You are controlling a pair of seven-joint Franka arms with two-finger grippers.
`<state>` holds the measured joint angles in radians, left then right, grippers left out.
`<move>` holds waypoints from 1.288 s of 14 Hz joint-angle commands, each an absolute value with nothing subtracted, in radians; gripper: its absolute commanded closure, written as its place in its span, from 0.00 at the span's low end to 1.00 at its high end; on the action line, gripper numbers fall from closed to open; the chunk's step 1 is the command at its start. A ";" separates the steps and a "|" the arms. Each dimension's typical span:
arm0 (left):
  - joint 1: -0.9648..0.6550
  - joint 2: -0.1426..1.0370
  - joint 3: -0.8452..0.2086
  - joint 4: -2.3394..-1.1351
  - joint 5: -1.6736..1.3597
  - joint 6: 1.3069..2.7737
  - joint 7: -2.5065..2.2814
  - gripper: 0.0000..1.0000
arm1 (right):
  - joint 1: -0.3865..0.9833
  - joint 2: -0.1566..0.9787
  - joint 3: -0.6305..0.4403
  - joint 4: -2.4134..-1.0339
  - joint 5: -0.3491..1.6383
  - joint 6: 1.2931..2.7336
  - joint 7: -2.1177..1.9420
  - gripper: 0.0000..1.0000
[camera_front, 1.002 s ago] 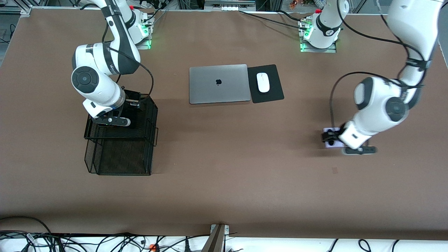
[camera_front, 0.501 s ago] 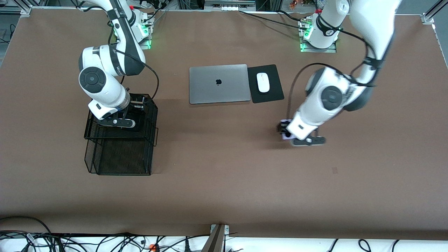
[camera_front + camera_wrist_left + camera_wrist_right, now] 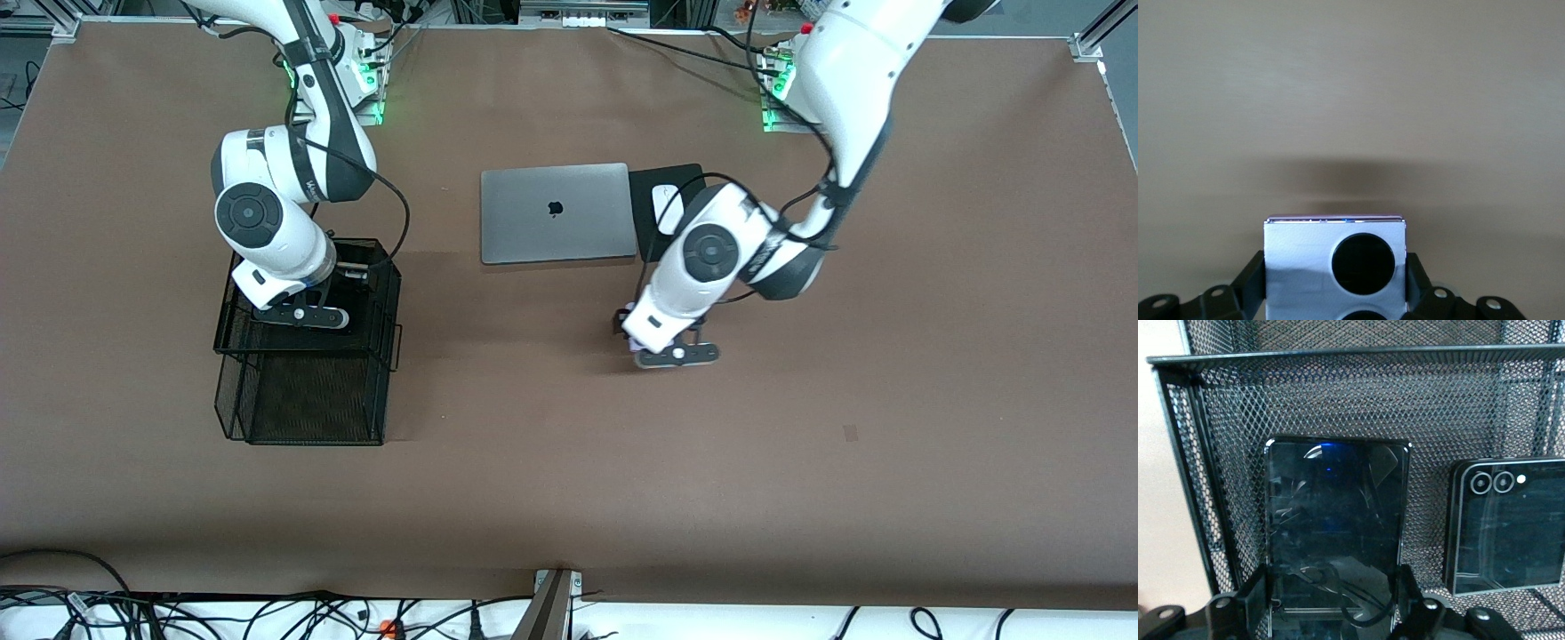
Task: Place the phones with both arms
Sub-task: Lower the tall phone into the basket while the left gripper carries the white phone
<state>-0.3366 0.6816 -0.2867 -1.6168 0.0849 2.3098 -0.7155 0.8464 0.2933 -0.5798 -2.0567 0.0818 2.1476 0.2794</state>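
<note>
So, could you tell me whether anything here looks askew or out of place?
Nothing stands out: the laptop lies square, the mesh tray stands upright, and each gripper holds its phone straight.

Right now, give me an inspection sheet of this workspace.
Surface: brown table, no spills seen.
Job's things: lilac phone; slim black phone; black flip phone lying in the mesh rack.
Clutter: closed silver laptop; white mouse on black pad, partly hidden by the left arm.
End effectors: left end effector shut on lilac phone, above the table; right end effector shut on slim black phone, over the rack.
Cables: tangle along the table edge nearest the camera.
Surroundings: green base lights.
</note>
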 commanded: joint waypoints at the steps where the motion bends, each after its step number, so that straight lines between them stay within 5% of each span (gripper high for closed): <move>1: -0.438 0.782 -0.249 -1.464 0.112 2.281 -0.744 0.97 | 0.851 0.284 -0.580 -2.051 0.083 2.154 0.268 0.01; 13: -0.584 0.985 -0.120 -1.221 0.110 2.301 -0.833 0.93 | 0.833 0.264 -0.618 -1.779 0.080 1.936 0.244 0.00; 14: -0.589 0.985 -0.120 -1.221 0.112 2.301 -0.833 0.70 | 0.831 0.249 -0.618 -1.776 0.080 1.936 0.227 0.00; 15: -0.598 0.985 -0.111 -1.221 0.112 2.301 -0.839 0.24 | 0.831 0.242 -0.621 -1.775 0.081 1.937 0.227 0.00; 16: -0.624 0.985 -0.082 -1.223 0.120 2.301 -0.856 0.00 | 0.831 0.236 -0.629 -1.770 0.084 1.939 0.229 0.00; 18: -0.693 0.985 -0.014 -1.226 0.129 2.301 -0.911 0.00 | 0.821 0.247 -0.635 -1.720 0.130 1.928 0.218 0.00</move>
<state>-0.6176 0.9694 -0.0831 -1.2595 0.0991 2.3113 -0.8430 0.8365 0.2551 -0.6313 -1.7646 0.0910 1.9572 0.2485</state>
